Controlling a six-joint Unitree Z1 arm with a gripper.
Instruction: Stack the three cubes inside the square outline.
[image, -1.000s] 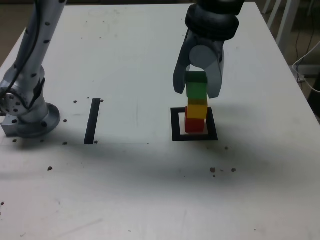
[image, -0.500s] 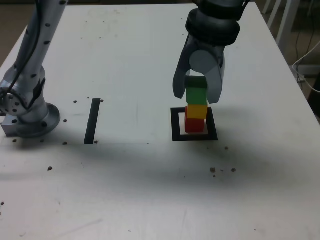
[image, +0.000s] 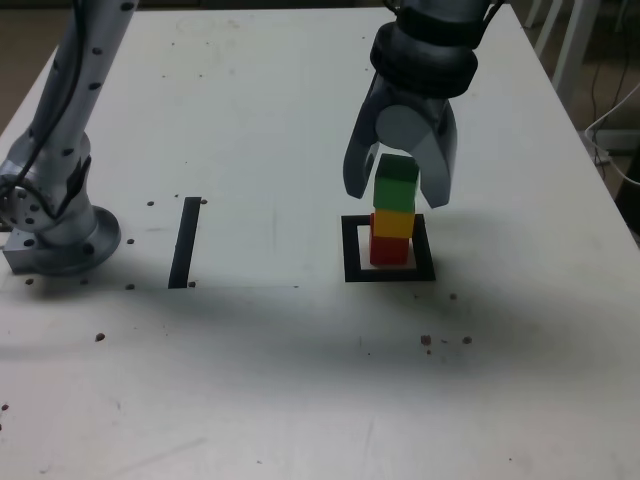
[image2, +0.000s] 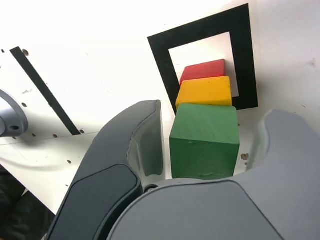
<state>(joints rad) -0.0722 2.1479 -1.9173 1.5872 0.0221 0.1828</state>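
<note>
Table: white top (image: 270, 120), and it's scuffed, small dark specks scattered across it.
Square outline: thick black frame (image: 351, 250) with a pale centre, flat on the table toward the exterior view's right.
Red cube: there it is (image: 389, 250), sitting on the pale centre inside the frame, bottom of the stack.
Black strip: straight strip (image: 185, 241) lying flat, well apart from the frame on the exterior view's left.
Arm base: grey round foot (image: 62, 240) planted at the table's left edge in the exterior view.
</note>
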